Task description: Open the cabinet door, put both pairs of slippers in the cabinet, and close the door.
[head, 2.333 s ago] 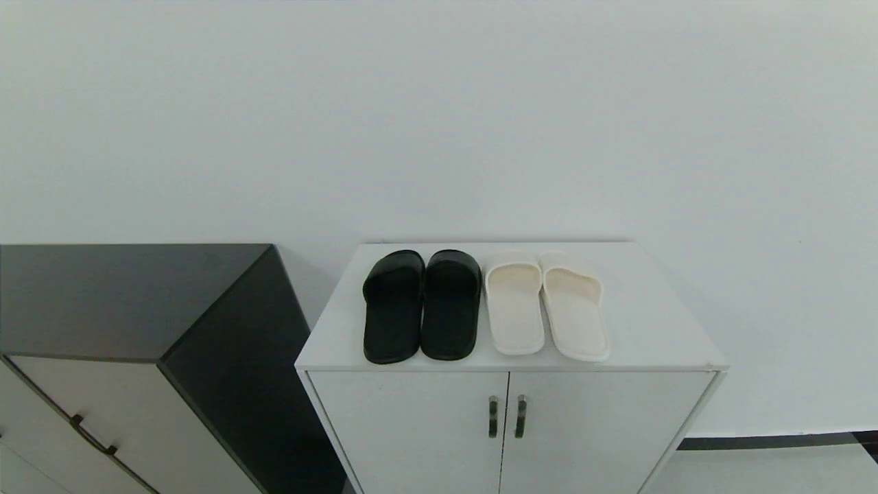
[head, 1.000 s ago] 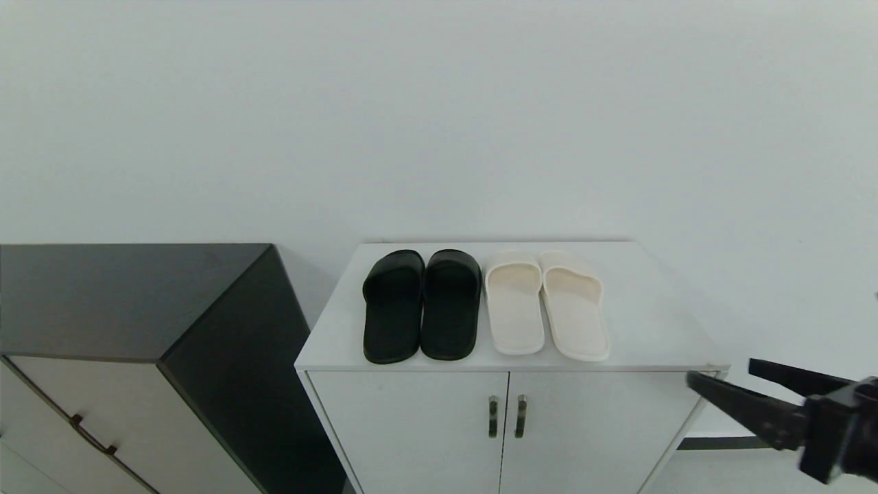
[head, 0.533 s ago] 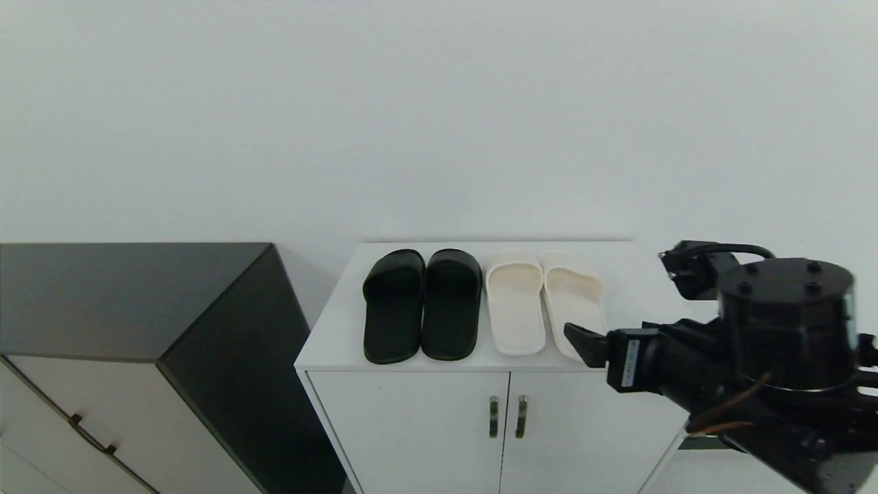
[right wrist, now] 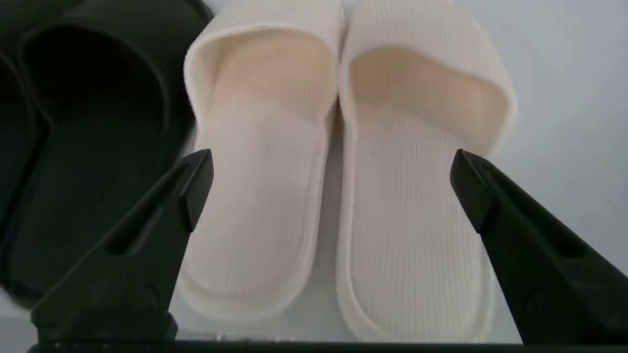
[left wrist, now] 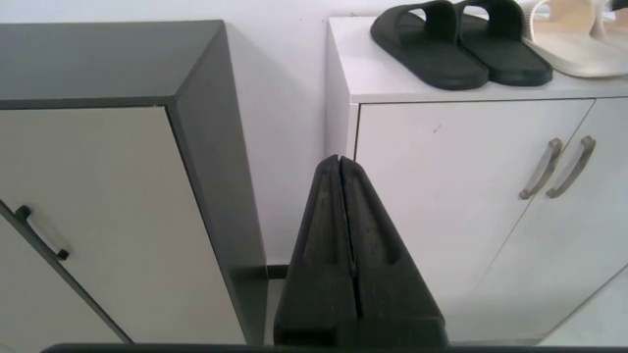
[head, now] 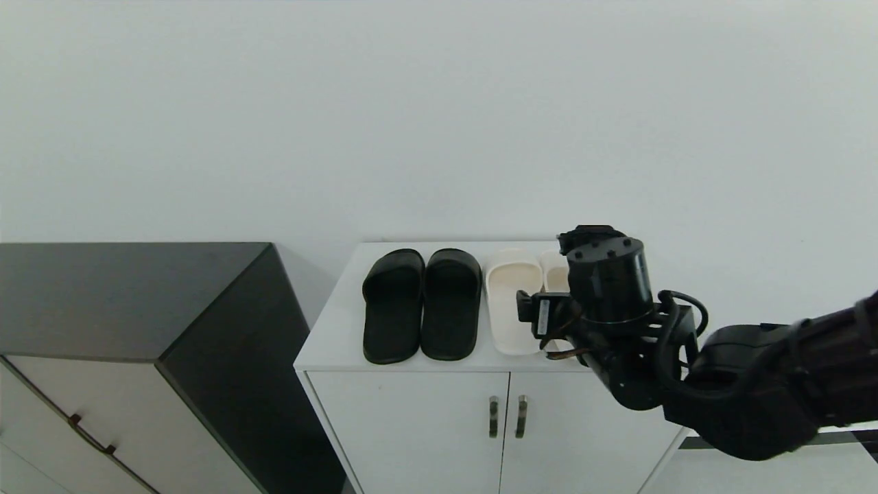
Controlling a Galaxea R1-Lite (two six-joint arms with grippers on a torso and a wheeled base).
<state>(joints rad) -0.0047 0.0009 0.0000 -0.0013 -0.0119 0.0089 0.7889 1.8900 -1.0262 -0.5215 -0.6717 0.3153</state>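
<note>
On top of the white cabinet (head: 329, 343) lie a black pair of slippers (head: 420, 305) and, to their right, a cream pair (head: 513, 302). Both cabinet doors are closed, with their two handles (head: 506, 416) side by side at the middle. My right arm (head: 610, 302) hangs over the cream pair and hides most of the right cream slipper. In the right wrist view my right gripper (right wrist: 331, 176) is open, its fingers spread less wide than the cream pair (right wrist: 343, 196) below. My left gripper (left wrist: 340, 167) is shut on nothing, low in front of the cabinet door (left wrist: 442, 196).
A dark cabinet (head: 137, 295) with pale drawer fronts and a black handle (head: 92, 436) stands close to the left of the white one. A white wall runs behind both. The cabinet top right of the cream slippers is bare.
My right arm came in from the lower right and swung up and left over the cream slippers. The slippers and the doors have not moved.
</note>
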